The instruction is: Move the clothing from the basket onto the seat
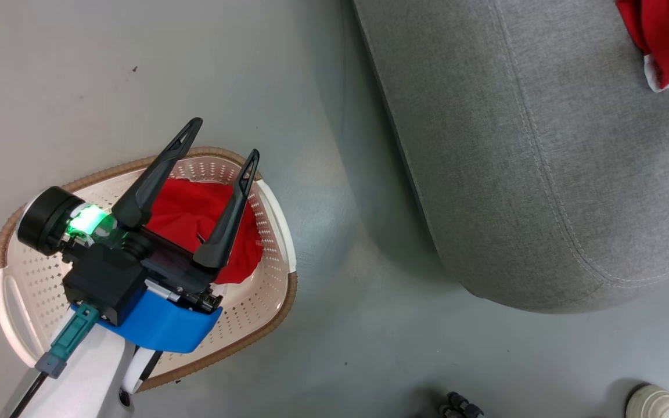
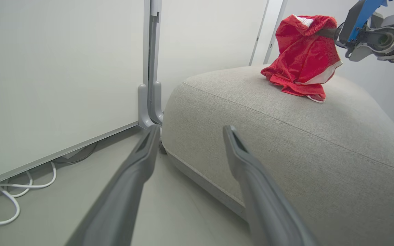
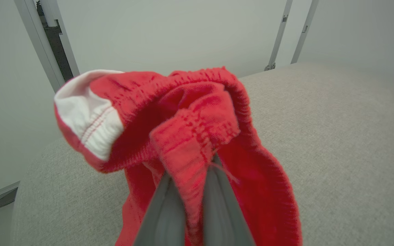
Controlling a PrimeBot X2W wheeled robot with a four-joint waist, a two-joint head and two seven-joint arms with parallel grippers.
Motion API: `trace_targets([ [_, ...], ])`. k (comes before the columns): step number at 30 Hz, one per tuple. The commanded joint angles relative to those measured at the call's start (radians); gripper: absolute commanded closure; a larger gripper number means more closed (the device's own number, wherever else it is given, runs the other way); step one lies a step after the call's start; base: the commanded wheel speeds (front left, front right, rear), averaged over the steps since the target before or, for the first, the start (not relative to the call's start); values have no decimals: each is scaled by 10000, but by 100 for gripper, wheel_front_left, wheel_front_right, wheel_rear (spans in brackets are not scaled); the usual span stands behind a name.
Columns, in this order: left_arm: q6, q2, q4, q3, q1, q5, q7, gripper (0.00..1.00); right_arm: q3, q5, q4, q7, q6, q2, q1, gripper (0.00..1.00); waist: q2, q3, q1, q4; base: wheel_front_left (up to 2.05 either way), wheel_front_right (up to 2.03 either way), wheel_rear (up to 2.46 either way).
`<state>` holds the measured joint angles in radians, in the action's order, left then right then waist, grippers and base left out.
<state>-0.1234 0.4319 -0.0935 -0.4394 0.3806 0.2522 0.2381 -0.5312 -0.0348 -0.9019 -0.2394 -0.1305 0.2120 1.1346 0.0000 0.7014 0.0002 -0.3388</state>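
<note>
at the lower left of the head view, the left gripper [image 1: 224, 136] hangs over the cream laundry basket [image 1: 276, 212] with its two dark fingers spread wide and nothing between them, probably poised to come down on the red garment [image 1: 186, 206] bunched in the basket's upper half; i cannot tell from here which garment it is. the grey couch [image 1: 514, 174] fills the upper right, well apart from the basket across bare grey floor [image 1: 340, 116], and the red shorts [image 1: 668, 40] with white trim show at the top right corner, on the couch top. in the left wrist view the wide fingers point toward the couch's rounded end; at the upper right the right gripper [image 2: 328, 33] lifts the shorts by their top, so the cloth hangs in a peak while its lower folds rest on the woven fabric, which suggests a set-down not yet finished. white wall panels [image 2: 63, 68] stand behind, and white cables [image 2: 12, 194] loop on the floor at the lower left. in the right wrist view the right gripper's fingers are pinched tight on a fold of the elastic waistband, with the couch's flat grey weave spreading beneath and plain pale walls beyond.
</note>
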Motion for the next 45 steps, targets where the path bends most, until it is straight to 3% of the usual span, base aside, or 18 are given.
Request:
trace_targets([
  [1,24,14,-2,7,123,-22,0,0,-108,130,-175,-82,-5,32,1,100,0,37,-2,74,0,0,0],
  [7,82,0,137,34,124,91,73,0,-334,556,-875,-185,-5,17,159,100,0,-119,-2,101,0,0,0],
  [8,81,-8,157,32,121,107,85,0,-321,620,-938,-191,-5,-5,196,85,0,-153,-2,92,0,0,0],
  [9,89,-18,182,28,120,99,92,0,-314,667,-1000,-200,-5,-19,223,49,0,-187,-2,82,0,0,0],
  [10,91,-30,216,23,121,109,102,0,-291,712,-1062,-204,-5,-39,241,0,0,-224,-2,74,0,0,0],
  [22,52,-596,1104,-147,-220,463,258,0,712,801,-1778,-264,-5,-244,-647,0,0,-1560,-2,247,0,0,0],
  [33,-26,-1653,1841,352,-1329,769,282,0,2693,280,-1442,-265,-3,-367,-2584,0,0,-3775,-2,615,0,0,0],
  [45,-98,-2509,2442,1266,-2696,736,283,0,4150,-538,993,-265,-5,-567,-5462,0,0,-5526,-2,1149,0,0,0],
])
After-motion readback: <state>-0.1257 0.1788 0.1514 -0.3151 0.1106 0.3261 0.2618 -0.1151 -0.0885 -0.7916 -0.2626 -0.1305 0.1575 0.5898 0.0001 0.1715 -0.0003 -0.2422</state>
